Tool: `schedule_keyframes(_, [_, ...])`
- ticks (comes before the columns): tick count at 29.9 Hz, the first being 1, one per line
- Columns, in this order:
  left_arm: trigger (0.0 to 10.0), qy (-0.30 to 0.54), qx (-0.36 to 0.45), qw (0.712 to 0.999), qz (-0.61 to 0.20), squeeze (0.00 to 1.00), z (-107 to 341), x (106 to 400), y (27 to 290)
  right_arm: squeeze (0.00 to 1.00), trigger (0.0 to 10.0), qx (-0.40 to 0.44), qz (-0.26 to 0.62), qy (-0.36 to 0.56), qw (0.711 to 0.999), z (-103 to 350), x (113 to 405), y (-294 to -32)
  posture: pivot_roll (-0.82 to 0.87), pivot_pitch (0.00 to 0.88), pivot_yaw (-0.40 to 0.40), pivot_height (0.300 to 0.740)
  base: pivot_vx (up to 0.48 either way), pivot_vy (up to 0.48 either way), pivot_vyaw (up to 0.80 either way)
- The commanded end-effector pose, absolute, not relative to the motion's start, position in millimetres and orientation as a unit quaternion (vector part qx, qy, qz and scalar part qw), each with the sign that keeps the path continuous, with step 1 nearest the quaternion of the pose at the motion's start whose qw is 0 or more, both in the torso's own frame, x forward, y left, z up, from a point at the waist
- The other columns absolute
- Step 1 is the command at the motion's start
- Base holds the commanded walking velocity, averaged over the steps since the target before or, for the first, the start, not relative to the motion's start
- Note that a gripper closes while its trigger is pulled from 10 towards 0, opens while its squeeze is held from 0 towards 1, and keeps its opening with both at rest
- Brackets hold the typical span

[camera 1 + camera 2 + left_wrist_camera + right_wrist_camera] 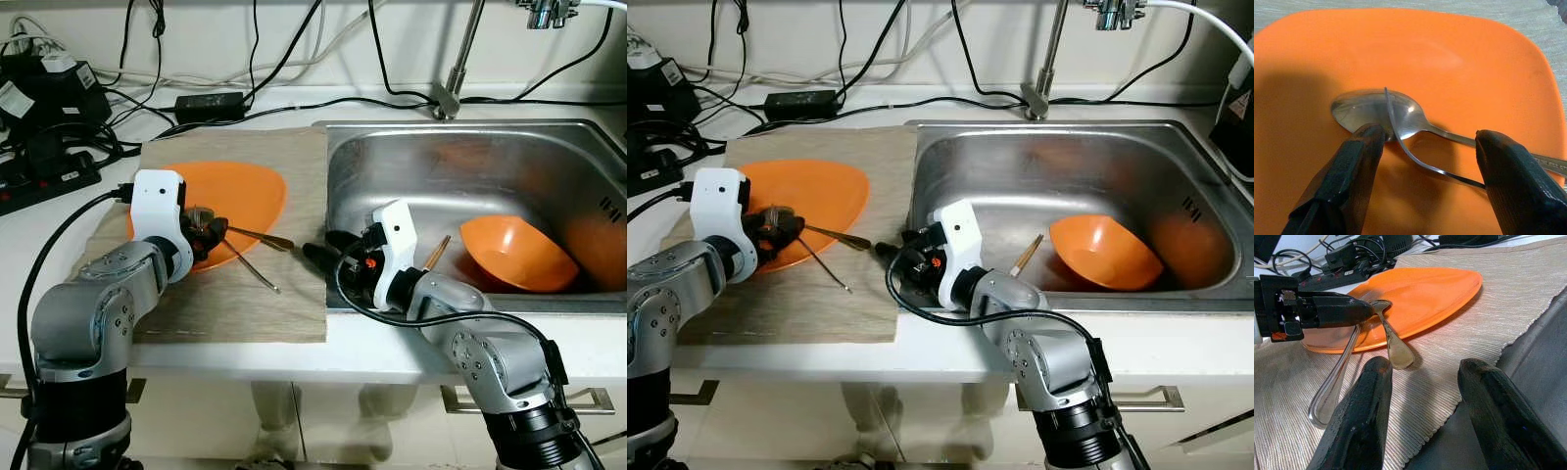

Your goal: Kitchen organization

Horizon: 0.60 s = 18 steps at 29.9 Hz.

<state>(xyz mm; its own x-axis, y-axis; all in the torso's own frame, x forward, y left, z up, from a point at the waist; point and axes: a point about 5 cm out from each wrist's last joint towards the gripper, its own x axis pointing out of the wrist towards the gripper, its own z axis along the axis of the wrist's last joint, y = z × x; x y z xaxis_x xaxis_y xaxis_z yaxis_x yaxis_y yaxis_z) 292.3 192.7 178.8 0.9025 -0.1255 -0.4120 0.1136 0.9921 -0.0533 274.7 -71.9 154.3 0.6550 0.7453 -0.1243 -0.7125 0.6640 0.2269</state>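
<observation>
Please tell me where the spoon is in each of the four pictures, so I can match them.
Left eye view: spoon, bowl on the orange plate, handle out over the mat, by the left gripper.
Right eye view: spoon, same place, left of the sink.
Left wrist view: spoon on the plate, ahead of the black fingers.
Right wrist view: spoon, handle off the plate rim.
Shared landmark: the orange plate.

Black cables (tangled) at back left

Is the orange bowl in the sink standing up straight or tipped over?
Tipped. The orange bowl leans on its side in the sink, its open mouth facing sideways rather than up.
</observation>
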Motion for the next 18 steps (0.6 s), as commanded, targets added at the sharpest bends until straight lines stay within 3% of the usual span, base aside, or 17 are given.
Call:
schedule_keyframes(1, [10.0, 0.213, -0.008, 0.975, -0.064, 0.0, 179.9, 294.7, 192.3, 0.0, 10.0, 0.073, 0.402, 0.089, 0.908, 162.3, 275.5, -71.8, 0.02, 0.022, 0.095, 0.74, 0.0, 0.0, 0.0])
schedule_keyframes(4, [10.0, 0.217, -0.007, 0.974, -0.063, 0.0, 178.2, 294.5, 193.0, 0.0, 10.0, 0.074, 0.401, 0.09, 0.908, 162.0, 275.1, -71.8, 0.02, 0.022, 0.095, 0.74, 0.0, 0.0, 0.0])
schedule_keyframes(5, [8.5, 0.218, -0.008, 0.974, -0.062, 0.0, 177.7, 294.2, 193.1, 0.0, 10.0, 0.074, 0.401, 0.091, 0.908, 161.4, 274.7, -71.7, 0.03, 0.024, 0.095, 0.74, 0.0, 0.0, 0.0])
schedule_keyframes(6, [0.8, 0.22, -0.008, 0.974, -0.061, 0.0, 177.2, 294.0, 193.6, 0.0, 10.0, 0.075, 0.401, 0.092, 0.908, 161.3, 274.6, -71.7, 0.03, 0.024, 0.095, 0.74, 0.0, 0.0, 0.0])
schedule_keyframes(7, [0.8, 0.221, -0.008, 0.973, -0.06, 0.0, 176.8, 293.8, 194.0, 0.0, 10.0, 0.075, 0.401, 0.092, 0.908, 161.2, 274.5, -71.7, 0.03, 0.024, 0.095, 0.74, 0.0, 0.0, 0.0])
schedule_keyframes(8, [0.0, 0.222, -0.008, 0.973, -0.06, 0.0, 176.3, 293.7, 194.4, 0.0, 10.0, 0.075, 0.401, 0.092, 0.908, 161.1, 274.4, -71.6, 0.03, 0.024, 0.095, 0.74, 0.0, 0.0, 0.0])
schedule_keyframes(18, [0.0, 0.224, -0.009, 0.973, -0.057, 0.0, 172.7, 293.2, 196.3, 0.0, 10.0, 0.076, 0.4, 0.097, 0.908, 159.5, 274.3, -72.4, 0.02, 0.022, 0.091, 0.74, 0.0, 0.0, 0.0])
